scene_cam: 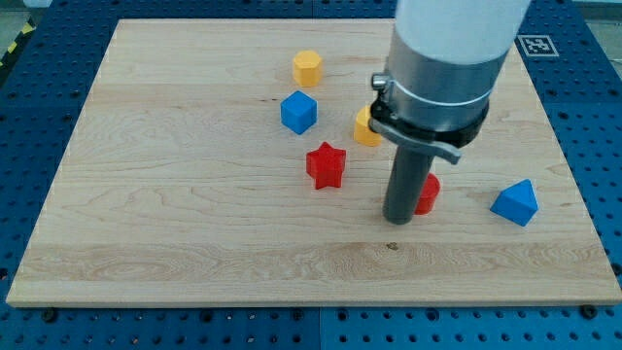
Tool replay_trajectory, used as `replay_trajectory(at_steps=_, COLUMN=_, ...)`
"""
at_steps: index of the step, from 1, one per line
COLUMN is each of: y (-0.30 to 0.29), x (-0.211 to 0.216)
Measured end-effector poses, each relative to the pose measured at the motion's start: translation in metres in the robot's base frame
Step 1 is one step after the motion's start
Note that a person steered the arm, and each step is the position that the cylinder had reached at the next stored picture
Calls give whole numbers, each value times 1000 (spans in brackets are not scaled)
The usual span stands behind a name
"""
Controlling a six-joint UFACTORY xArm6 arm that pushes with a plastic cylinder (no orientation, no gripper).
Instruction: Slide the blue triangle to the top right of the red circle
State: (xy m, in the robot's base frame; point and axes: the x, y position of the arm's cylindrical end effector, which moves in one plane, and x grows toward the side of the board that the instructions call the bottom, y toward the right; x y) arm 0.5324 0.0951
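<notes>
The blue triangle [515, 202] lies near the board's right edge, to the right of the red circle [428, 193]. The red circle is mostly hidden behind my rod. My tip [398, 220] rests on the board just left of and below the red circle, touching or nearly touching it. The blue triangle is well apart from my tip, to its right.
A red star [327, 164] sits left of my rod. A blue cube [299, 112] and a yellow hexagon [307, 67] lie toward the view's top. Another yellow block [365, 128] is partly hidden behind the arm. The wooden board [146, 194] sits on a blue perforated table.
</notes>
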Motion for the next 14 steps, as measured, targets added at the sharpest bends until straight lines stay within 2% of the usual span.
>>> replay_trajectory(at_steps=2, y=19, x=-4)
replay_trajectory(at_steps=3, y=55, x=19)
replay_trajectory(at_steps=4, y=115, x=14)
replay_trajectory(at_steps=9, y=138, x=9)
replay_trajectory(at_steps=11, y=124, x=-29)
replay_trajectory(at_steps=13, y=130, x=-27)
replay_trajectory(at_steps=14, y=153, x=-27)
